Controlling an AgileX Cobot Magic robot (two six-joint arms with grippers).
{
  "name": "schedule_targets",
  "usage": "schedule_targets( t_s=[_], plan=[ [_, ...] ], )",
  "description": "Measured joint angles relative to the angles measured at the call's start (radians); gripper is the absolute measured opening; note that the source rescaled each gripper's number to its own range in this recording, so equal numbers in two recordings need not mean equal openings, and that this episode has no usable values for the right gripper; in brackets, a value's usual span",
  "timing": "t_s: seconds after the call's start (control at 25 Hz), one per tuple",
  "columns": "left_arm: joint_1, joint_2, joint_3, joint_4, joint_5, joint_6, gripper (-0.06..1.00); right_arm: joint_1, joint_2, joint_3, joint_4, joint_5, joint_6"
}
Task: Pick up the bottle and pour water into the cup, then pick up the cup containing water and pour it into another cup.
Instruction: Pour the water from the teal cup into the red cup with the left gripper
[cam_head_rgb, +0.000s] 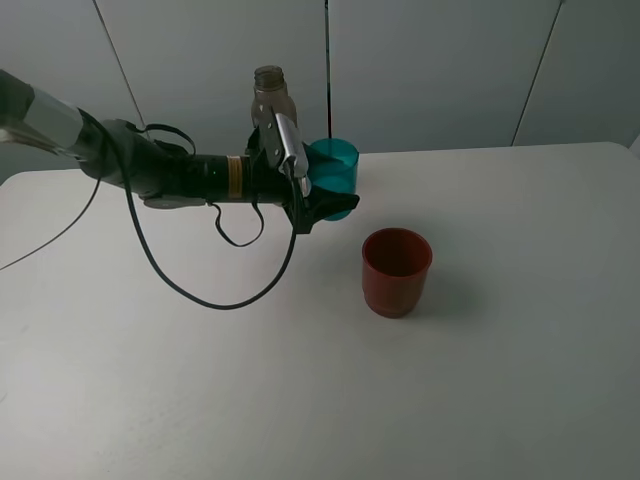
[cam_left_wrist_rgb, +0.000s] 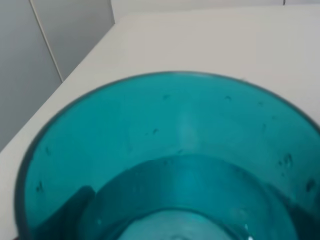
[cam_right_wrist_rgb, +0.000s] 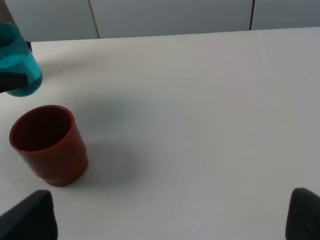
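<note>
Second stage of the task, judged from the layout. The left tool (cam_head_rgb: 316, 182) is closed on the cup (cam_head_rgb: 338, 168), apparently lifted off the table (cam_head_rgb: 520, 350), just beside the bottle (cam_head_rgb: 268, 95), which stands upright behind it. Whether the cup holds water cannot be told. The red cup (cam_head_rgb: 396, 270) stands near, showing no water inside; the pour into it remains. The right tool (cam_right_wrist_rgb: 167, 215) is wide, holding nothing.
</note>
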Motion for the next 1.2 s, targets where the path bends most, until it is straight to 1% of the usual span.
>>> schedule_targets(
  t_s=[0.4, 0.6, 0.76, 0.96, 1.2],
  plan=[
    [-0.049, -0.055, -0.026, -0.004, 0.115, 0.0, 0.03, 0.0, 0.0, 0.0, 0.0, 0.0, 0.0],
    [-0.055, -0.088, -0.026, 0.039, 0.15, 0.0, 0.02, 0.0, 0.0, 0.0, 0.0, 0.0, 0.0],
    [-0.064, -0.108, -0.026, 0.076, 0.208, 0.002, 0.02, 0.0, 0.0, 0.0, 0.0, 0.0, 0.0],
    [-0.085, -0.112, -0.026, 0.114, 0.244, 0.033, 0.02, 0.0, 0.0, 0.0, 0.0, 0.0, 0.0],
    [-0.108, -0.114, -0.026, 0.119, 0.285, 0.076, 0.02, 0.0, 0.0, 0.0, 0.0, 0.0, 0.0]
  ],
)
